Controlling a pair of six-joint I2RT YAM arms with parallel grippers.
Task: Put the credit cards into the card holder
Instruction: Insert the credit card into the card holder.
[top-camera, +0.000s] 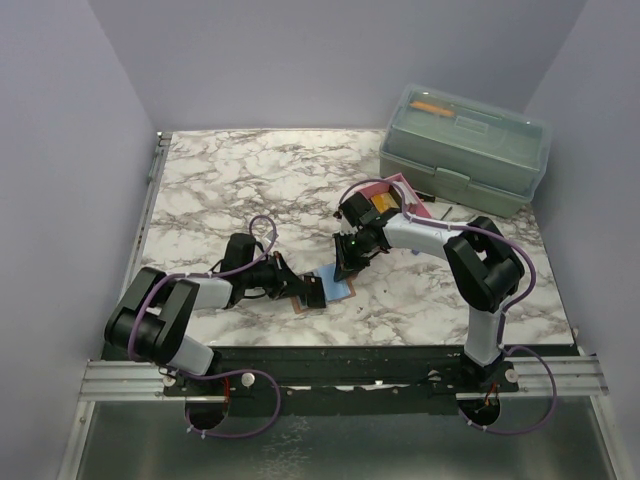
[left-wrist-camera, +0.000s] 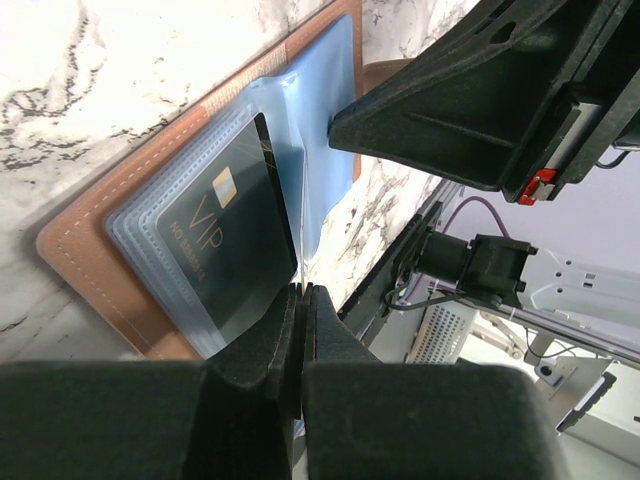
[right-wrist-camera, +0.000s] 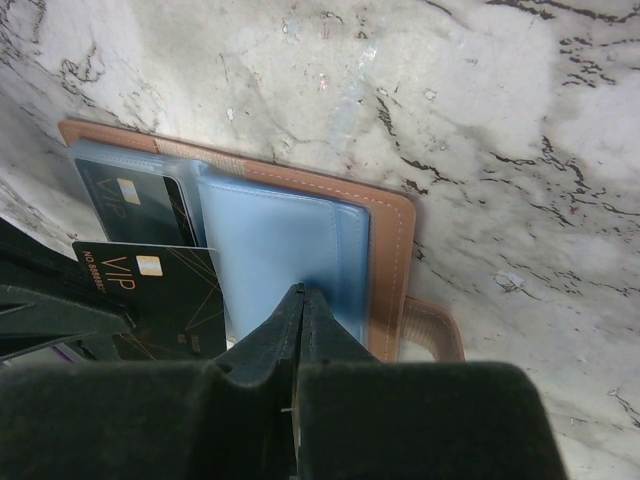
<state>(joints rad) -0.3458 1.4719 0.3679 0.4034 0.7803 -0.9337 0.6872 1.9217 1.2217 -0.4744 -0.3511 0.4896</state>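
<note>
Fingertips of my left gripper (left-wrist-camera: 302, 296) pinch a dark VIP card (right-wrist-camera: 150, 300), its long axis running across the fingers; card holder (right-wrist-camera: 398, 260) lies open flat just below; my right gripper (right-wrist-camera: 300, 300), clamped shut, touches its blue sleeve (right-wrist-camera: 275, 240).

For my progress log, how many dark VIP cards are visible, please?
2 VIP cards: one inside the card holder, one in the left gripper; others may be hidden.

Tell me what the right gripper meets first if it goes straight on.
The blue sleeve of the open card holder. The right gripper points straight at it, tips seemingly on or just above it; depth is unclear.
</note>
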